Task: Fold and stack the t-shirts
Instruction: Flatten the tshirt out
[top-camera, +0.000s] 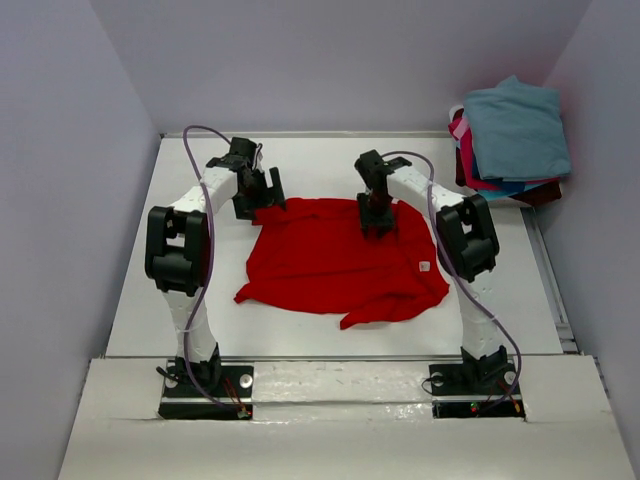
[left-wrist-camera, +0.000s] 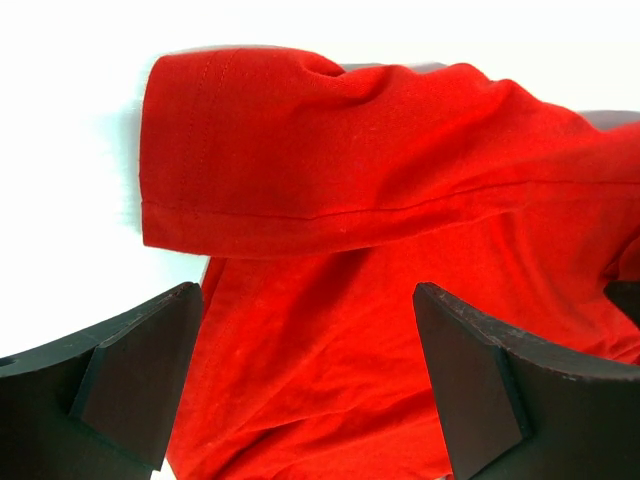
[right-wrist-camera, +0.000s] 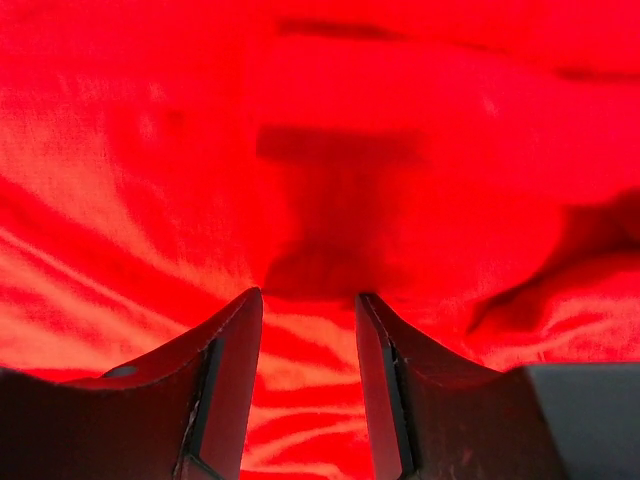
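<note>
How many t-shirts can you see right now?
5: red t-shirt spread mid-table; piled far right, teal-blue on top, pink, blue and dark maroon edges beneath. More may be hidden inside.

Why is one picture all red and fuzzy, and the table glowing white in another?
Right wrist view: the camera is so close to the red t-shirt that cloth fills the frame and blurs. Left wrist view: glare washes the table out to plain white; the shirt looks sharp. Top view: soft, even light, faint shadows.
</note>
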